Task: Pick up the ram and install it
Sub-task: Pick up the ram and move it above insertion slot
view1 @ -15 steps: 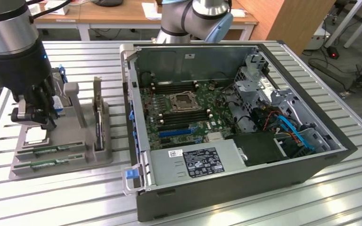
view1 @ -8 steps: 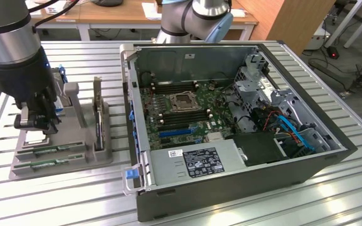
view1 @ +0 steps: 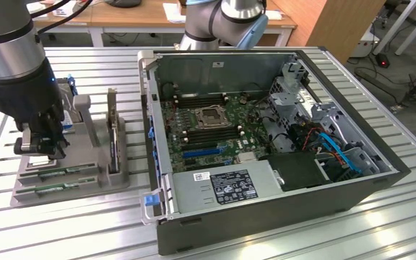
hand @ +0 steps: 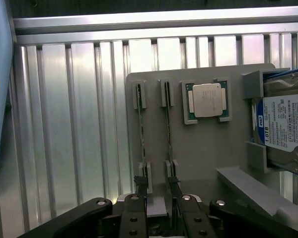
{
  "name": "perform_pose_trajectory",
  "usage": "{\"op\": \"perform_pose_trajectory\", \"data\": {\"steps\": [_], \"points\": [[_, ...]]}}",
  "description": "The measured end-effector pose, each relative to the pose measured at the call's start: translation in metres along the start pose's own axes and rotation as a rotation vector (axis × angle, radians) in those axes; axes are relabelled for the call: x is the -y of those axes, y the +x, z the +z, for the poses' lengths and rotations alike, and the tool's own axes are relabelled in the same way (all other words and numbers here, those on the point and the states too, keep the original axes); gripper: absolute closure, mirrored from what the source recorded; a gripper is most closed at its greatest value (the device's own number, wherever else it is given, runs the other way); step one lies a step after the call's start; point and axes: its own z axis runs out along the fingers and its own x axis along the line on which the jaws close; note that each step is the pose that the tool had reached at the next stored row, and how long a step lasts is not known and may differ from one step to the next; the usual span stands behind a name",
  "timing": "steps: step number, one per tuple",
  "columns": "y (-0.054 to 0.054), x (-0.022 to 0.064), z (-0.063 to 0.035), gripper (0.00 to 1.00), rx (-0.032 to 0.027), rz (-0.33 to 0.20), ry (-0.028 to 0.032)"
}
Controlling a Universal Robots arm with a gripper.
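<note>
Two ram sticks lie on edge in slots of a grey holder (view1: 85, 187) on the exterior view's left. One ram stick (view1: 58, 173) sits behind the other ram stick (view1: 52, 188). In the wrist view they are thin green strips, one ram stick (hand: 140, 131) beside the other (hand: 168, 126). My gripper (view1: 40, 151) hangs open just above their ends. Its two dark fingers (hand: 134, 218) stand apart with nothing between them, and the gripper's gap (hand: 158, 198) is over the holder between the two sticks.
The holder also carries a CPU (hand: 207, 100), a hard drive (hand: 283, 129) and an upright card with a metal bracket (view1: 112, 130). The open computer case (view1: 266, 216) lies to the exterior view's right, showing its motherboard (view1: 208, 127) and memory slots (view1: 193, 100). All rests on a ribbed metal table (view1: 49, 233).
</note>
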Motion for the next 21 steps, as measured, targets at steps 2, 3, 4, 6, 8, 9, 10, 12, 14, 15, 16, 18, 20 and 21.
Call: {"op": "perform_pose_trajectory", "data": {"steps": [2, 3, 4, 6, 8, 9, 10, 12, 14, 15, 16, 18, 20, 21], "points": [[0.0, 0.0, 0.0, 0.71, 0.0001, 0.0, 0.0001], [0.0, 0.0, 0.0, 0.71, 0.0001, 0.0, 0.0001], [0.0, 0.0, 0.0, 0.71, 0.0001, 0.0, 0.0], [0.0, 0.0, 0.0016, 0.71, 0.0003, 0.0, 0.0003], [0.0, 0.0001, 0.0039, 0.71, 0.0, 0.0, 0.0001], [0.0, 0.0001, 0.0053, 0.71, 0.0001, 0.0, 0.0002], [0.0, 0.0001, 0.0068, 0.71, 0.0001, 0.0, 0.0003], [0.0, 0.0001, 0.0101, 0.71, 0.0001, 0.0, 0.0003], [0.0, 0.0001, 0.0137, 0.71, 0.0001, 0.0, 0.0002], [0.0, 0.0002, 0.0152, 0.71, 0.0, 0.0, 0.0002], [0.0, 0.0002, 0.0167, 0.71, 0.0001, 0.0, 0.0002], [0.0, 0.0002, 0.0198, 0.71, 0.0001, 0.0, 0.0002], [0.0, 0.0002, 0.0224, 0.71, 0.0001, 0.0, 0.0003], [0.0, 0.0002, 0.0224, 0.71, -0.0001, 0.0, 0.0001]]}}
